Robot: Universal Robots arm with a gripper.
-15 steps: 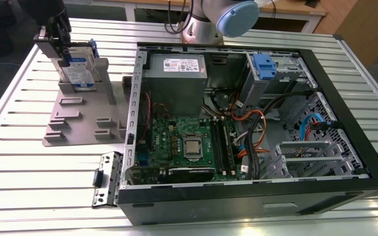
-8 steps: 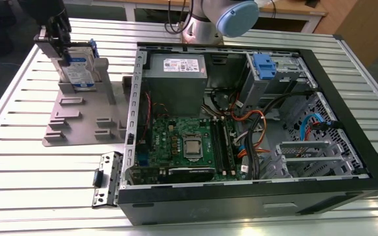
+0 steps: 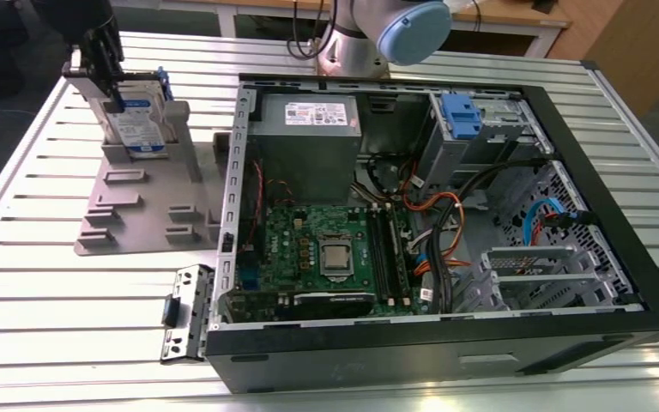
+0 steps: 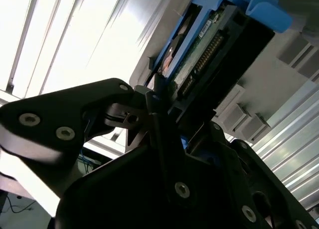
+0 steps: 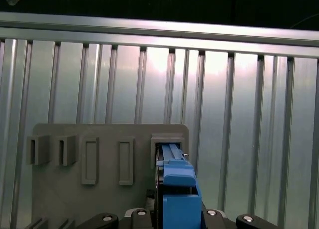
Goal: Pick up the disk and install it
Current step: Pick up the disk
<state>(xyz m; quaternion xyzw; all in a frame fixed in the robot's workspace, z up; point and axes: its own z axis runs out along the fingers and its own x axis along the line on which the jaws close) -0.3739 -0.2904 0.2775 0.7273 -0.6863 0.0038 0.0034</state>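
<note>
Gripper (image 4: 197, 79) jaws pinch the disk (image 3: 138, 123), upright in its grey holder (image 3: 135, 215): pick-up in hand, calling for a straight lift out.

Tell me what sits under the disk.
The disk stands upright in a slot of the grey holder, which lies on the slatted table. The slot's walls hide the disk's lower edge.

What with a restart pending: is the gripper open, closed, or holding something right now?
Gripper: closed on the disk, which stands upright in the grey holder.
</note>
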